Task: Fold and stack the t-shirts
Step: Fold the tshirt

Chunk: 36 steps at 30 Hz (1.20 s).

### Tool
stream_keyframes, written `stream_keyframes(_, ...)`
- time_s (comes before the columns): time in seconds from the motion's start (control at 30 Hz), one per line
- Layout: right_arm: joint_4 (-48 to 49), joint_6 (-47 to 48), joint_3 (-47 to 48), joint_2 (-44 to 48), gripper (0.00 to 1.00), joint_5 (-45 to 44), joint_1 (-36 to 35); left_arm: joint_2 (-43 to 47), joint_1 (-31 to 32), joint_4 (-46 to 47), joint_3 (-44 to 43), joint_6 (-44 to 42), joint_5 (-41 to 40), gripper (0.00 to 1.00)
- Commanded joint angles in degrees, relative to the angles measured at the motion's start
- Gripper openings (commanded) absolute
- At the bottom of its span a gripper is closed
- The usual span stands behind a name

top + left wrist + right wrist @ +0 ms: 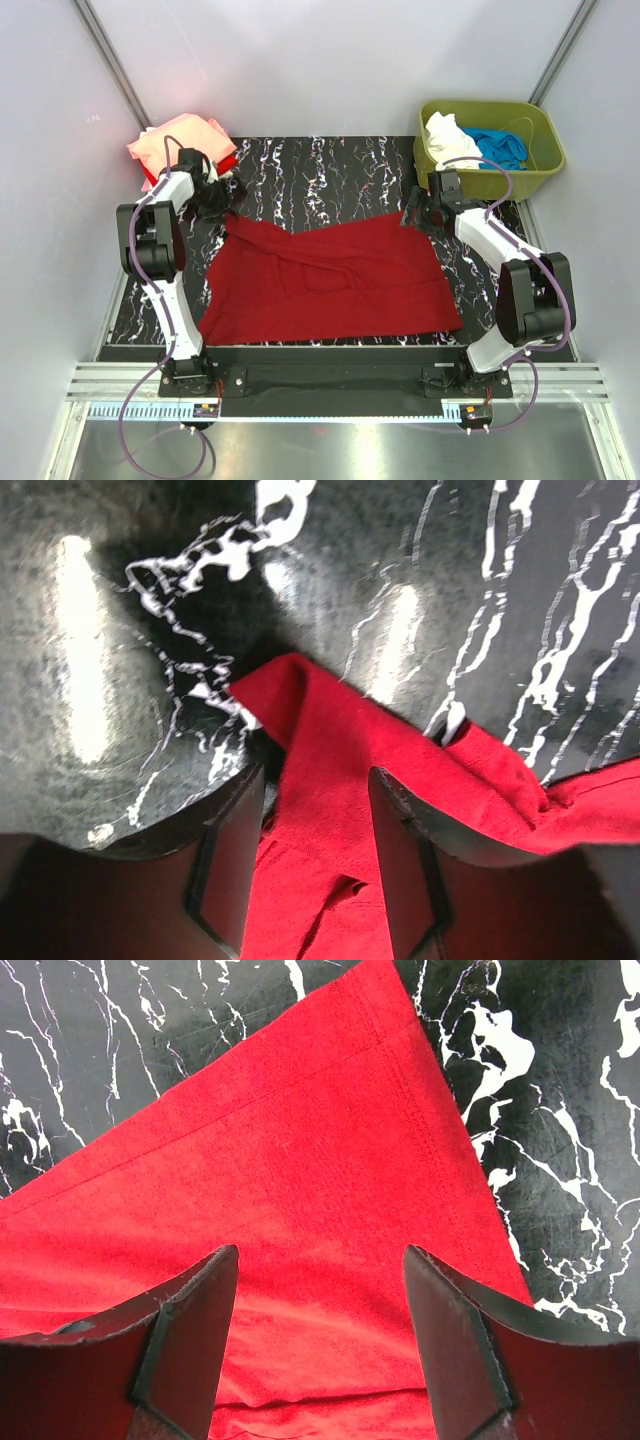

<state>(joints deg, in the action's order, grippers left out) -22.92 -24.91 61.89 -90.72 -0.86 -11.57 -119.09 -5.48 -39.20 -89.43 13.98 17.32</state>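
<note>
I am getting ready to fold the dark red t-shirt (330,280). My left gripper (315,780) and right gripper (320,1252) sit open over its top corners. Next I think they should pinch shut.

one dark red t-shirt (330,275), two stacked tees (178,140), one olive tub (540,150), one white garment (445,135), one blue garment (500,146).

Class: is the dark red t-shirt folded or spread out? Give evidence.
Spread out, not folded: the dark red t-shirt lies wide and flat across the table, with only wrinkles and a bunched far-left corner.
</note>
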Motion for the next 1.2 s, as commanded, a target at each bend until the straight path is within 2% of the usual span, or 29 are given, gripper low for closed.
stream_keyframes(0.0,2.7,-0.6,-0.5,1.4,0.74,0.6,-0.3,0.1,-0.1,3.1,-1.1,0.3,3.5,0.51)
stream_keyframes(0.07,3.0,-0.8,-0.8,1.2,0.74,0.6,-0.3,-0.5,-0.2,3.1,-1.3,0.4,3.8,0.49)
stream_keyframes(0.13,3.3,-0.8,-1.1,1.2,0.74,1.9,-0.3,-0.7,-0.1,3.5,-1.1,0.6,5.3,0.41)
stream_keyframes(0.17,3.4,-0.8,-1.2,1.3,0.73,1.9,-0.3,-0.8,-0.1,4.0,-1.0,0.7,5.8,0.28)
stream_keyframes(0.3,3.3,-0.8,-1.7,1.5,0.73,1.7,-0.3,-0.8,-0.2,4.3,-0.9,1.1,7.2,0.00)
stream_keyframes(0.4,3.1,-0.7,-1.5,1.8,0.74,1.3,-0.3,0.1,-0.2,4.7,-0.6,1.1,8.0,0.00)
stream_keyframes(0.57,1.5,0.5,1.8,1.1,0.75,1.1,-0.3,3.8,-2.2,1.8,-0.4,1.9,-1.5,0.00)
stream_keyframes(0.73,-0.8,2.3,8.8,-6.0,0.74,1.1,-0.3,6.4,-6.0,2.2,1.2,2.6,-3.8,0.00)
stream_keyframes(1.0,-3.4,2.7,19.0,-16.6,0.73,1.1,-0.3,10.5,-6.7,1.9,2.9,2.2,-10.8,0.00)
stream_keyframes(1.17,-4.6,3.5,25.5,-22.0,0.73,0.6,-0.3,10.6,-7.1,1.9,2.9,2.1,-8.5,0.00)
